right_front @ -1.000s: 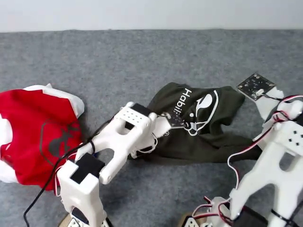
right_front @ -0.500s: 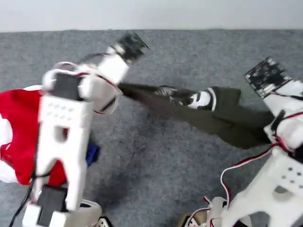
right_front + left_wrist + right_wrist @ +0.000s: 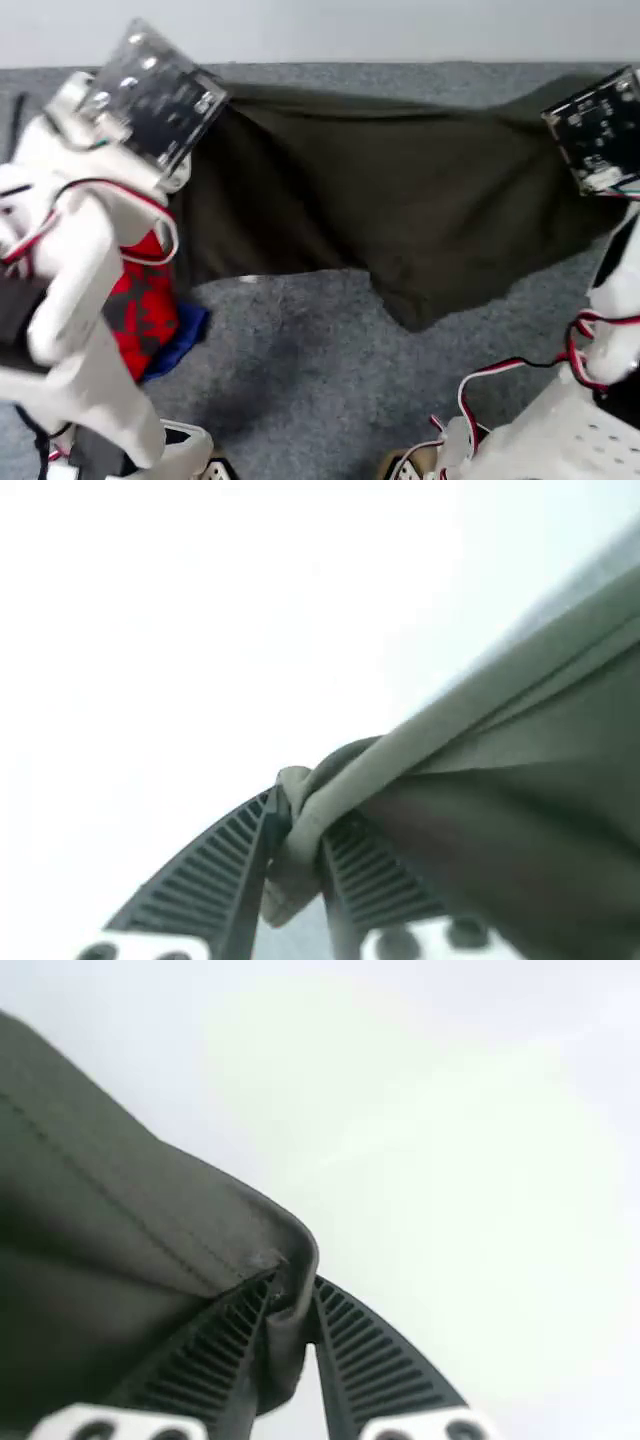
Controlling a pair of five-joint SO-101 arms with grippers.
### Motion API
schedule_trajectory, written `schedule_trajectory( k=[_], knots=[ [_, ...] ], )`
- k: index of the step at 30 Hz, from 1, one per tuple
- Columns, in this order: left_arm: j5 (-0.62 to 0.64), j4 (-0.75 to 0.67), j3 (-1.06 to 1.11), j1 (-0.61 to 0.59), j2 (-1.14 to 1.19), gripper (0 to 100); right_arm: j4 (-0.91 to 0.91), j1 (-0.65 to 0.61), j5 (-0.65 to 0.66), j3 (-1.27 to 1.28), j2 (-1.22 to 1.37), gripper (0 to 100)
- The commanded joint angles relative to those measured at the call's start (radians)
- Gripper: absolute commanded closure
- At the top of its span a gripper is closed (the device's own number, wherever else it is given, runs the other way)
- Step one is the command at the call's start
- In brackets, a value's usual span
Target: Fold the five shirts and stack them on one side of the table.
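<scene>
Shirt (image 3: 400, 200) aloft — left gripper (image 3: 297, 825), right gripper (image 3: 292, 1290) pinching top edge, table (image 3: 300, 390) below

Shirt (image 3: 400, 200) hangs between left hand (image 3: 296, 830) and right hand (image 3: 291, 1298), above table (image 3: 300, 400).

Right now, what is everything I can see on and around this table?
green shirt: one, dark olive green, held up and spread between the two grippers, above the table
red shirt: one, red with a dark print, on the table behind the left arm
blue cloth: one, blue, at the red shirt's edge
table: one, grey, fuzzy surface
wall: pale, behind the table
left gripper: shut on one shirt corner
right gripper: shut on the other corner
left arm, right arm: white
</scene>
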Motion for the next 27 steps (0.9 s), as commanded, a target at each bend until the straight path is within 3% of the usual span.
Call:
schedule_trajectory(
  k=[1,13,27],
  knots=[
    [-0.035,-0.032,-0.094,-0.011,-0.032,99,-0.117,-0.021,-0.008,-0.071,-0.012,98.9],
    [-0.109,0.054,-0.2,0.066,-0.068,99,-0.272,-0.041,-0.002,-0.241,-0.012,98.9],
    [-0.152,0.054,0.186,0.109,-0.416,99,-0.234,0.062,0.048,-0.364,-0.01,98.8]
  ],
)
